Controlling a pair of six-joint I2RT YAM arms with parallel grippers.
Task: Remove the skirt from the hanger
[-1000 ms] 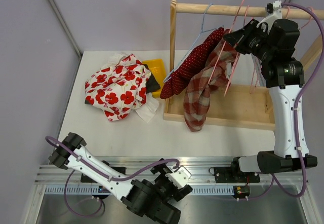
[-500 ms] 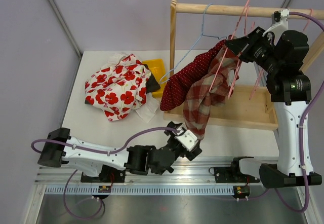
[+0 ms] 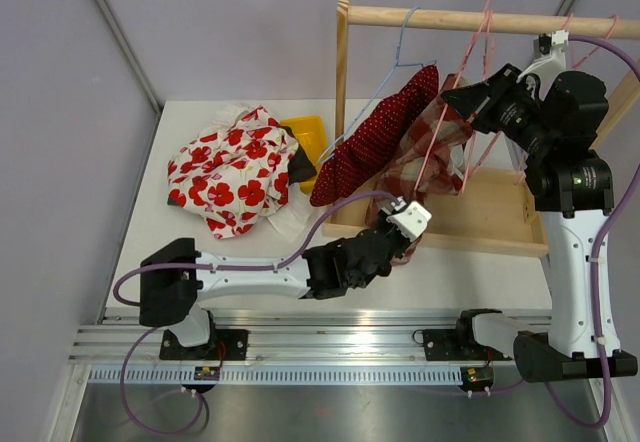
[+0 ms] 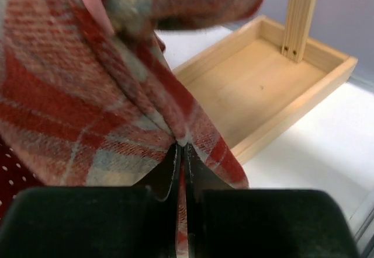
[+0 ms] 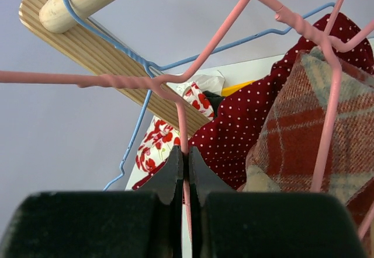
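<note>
White table [image 3: 165, 237], left arm [image 3: 250, 277] outstretched, left fingers [image 4: 167, 179] pinching plaid skirt [image 4: 87, 112], right fingers [image 5: 173, 173] clamping pink hanger [image 5: 183, 126].

White table [image 3: 170, 237]: floral cloth [image 3: 232, 172], wooden rack [image 3: 490, 204]

Bright, even, diffuse light from above, only faint soft shadows on the white table [image 3: 150, 212] at 9 o'clock, top view sharp, plaid skirt [image 4: 87, 94] soft-focused at 12 o'clock of left wrist view, left gripper [image 4: 179, 148] and right gripper [image 5: 186, 151] dark, blurred at 6 o'clock.
</note>
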